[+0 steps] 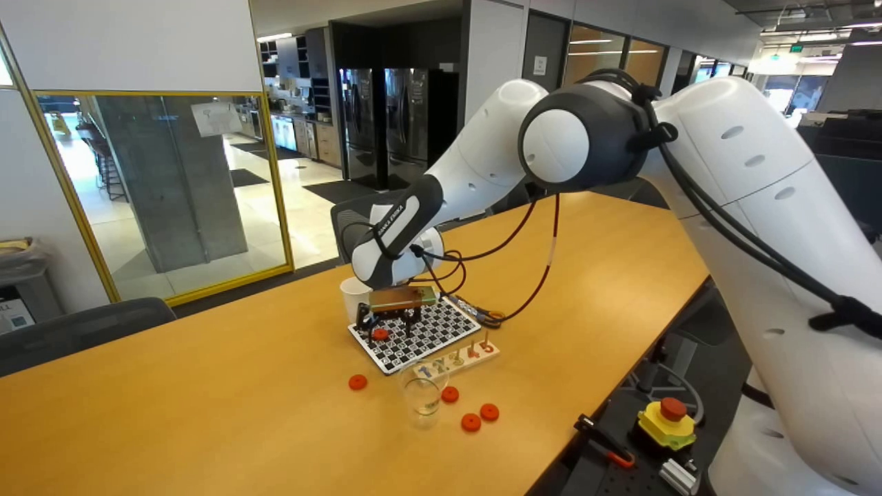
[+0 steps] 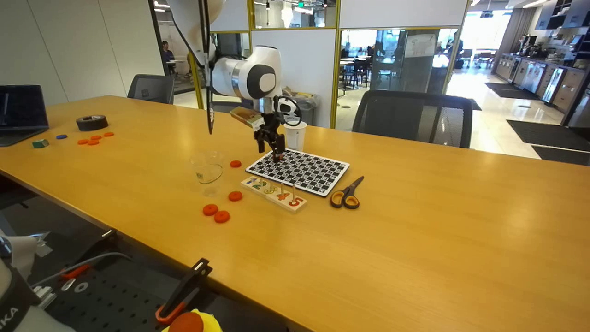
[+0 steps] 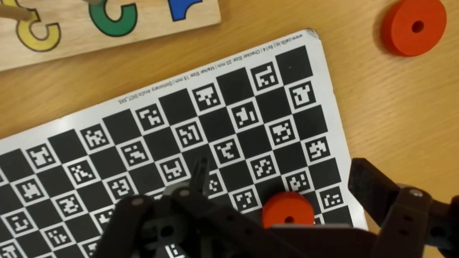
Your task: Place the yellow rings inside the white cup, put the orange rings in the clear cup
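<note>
My gripper (image 3: 281, 175) stands open over the checkerboard, with one orange ring (image 3: 288, 208) lying on the board between its spread fingers, untouched as far as I can tell. Several more orange rings (image 1: 470, 422) lie loose on the table around the transparent clear cup (image 1: 422, 399), which stands upright. In both exterior views the white cup (image 2: 295, 136) is upright just beyond the board, close to the gripper. What is inside the white cup cannot be seen. Yellow rings are hidden or out of view.
The checkerboard (image 2: 306, 170) lies flat under the gripper. Alongside it are a wooden number board (image 2: 274, 194) with upright pegs and a pair of scissors (image 2: 345, 196). Farther off are a black tape roll (image 2: 91, 122), small flat orange pieces (image 2: 93, 142) and a laptop (image 2: 23, 113).
</note>
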Robot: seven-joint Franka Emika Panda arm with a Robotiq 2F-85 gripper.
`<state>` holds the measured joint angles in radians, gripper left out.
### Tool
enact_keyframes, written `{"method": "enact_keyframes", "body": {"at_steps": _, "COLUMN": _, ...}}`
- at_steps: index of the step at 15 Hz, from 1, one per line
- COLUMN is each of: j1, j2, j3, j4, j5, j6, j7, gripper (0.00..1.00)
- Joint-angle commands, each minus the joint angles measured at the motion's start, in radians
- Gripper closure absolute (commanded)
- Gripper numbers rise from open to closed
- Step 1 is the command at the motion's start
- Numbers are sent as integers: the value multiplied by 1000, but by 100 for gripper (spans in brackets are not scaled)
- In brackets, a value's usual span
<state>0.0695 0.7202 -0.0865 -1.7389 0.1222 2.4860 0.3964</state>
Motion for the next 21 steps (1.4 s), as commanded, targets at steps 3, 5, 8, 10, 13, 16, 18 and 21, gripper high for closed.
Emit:
{"method": "enact_keyframes", "body": {"at_steps": 3, "j1": 34, "j2": 48, "j3": -43, "j4": 68, "j5": -31, "j6": 39, "j7": 59, "gripper": 0}}
{"method": "enact_keyframes", "body": {"at_steps": 5, "j1": 37, "j2": 67, "j3": -49, "j4": 96, "j5": -37, "j6": 35, "j7": 68, "gripper": 0}}
{"method": "enact_keyframes", "body": {"at_steps": 8, "j1": 35, "j2": 100, "j3": -51, "j4": 137, "j5": -39, "j6": 23, "j7": 74, "gripper": 0}}
{"method": "enact_keyframes", "body": {"at_steps": 10, "j1": 32, "j2": 121, "j3": -52, "j4": 162, "j5": -37, "j6": 18, "j7": 77, "gripper": 0}}
{"method": "enact_keyframes", "body": {"at_steps": 13, "j1": 30, "j2": 141, "j3": -54, "j4": 187, "j5": -34, "j6": 15, "j7": 79, "gripper": 0}}
{"method": "enact_keyframes", "body": {"at_steps": 16, "j1": 30, "j2": 140, "j3": -60, "j4": 192, "j5": -36, "j6": 18, "j7": 78, "gripper": 25}}
{"method": "enact_keyframes", "body": {"at_steps": 18, "j1": 41, "j2": 128, "j3": -73, "j4": 187, "j5": -47, "j6": -7, "j7": 89, "gripper": 34}}
{"method": "enact_keyframes", "body": {"at_steps": 21, "j1": 47, "j2": 108, "j3": -80, "j4": 181, "j5": -60, "j6": -65, "j7": 92, "gripper": 58}}
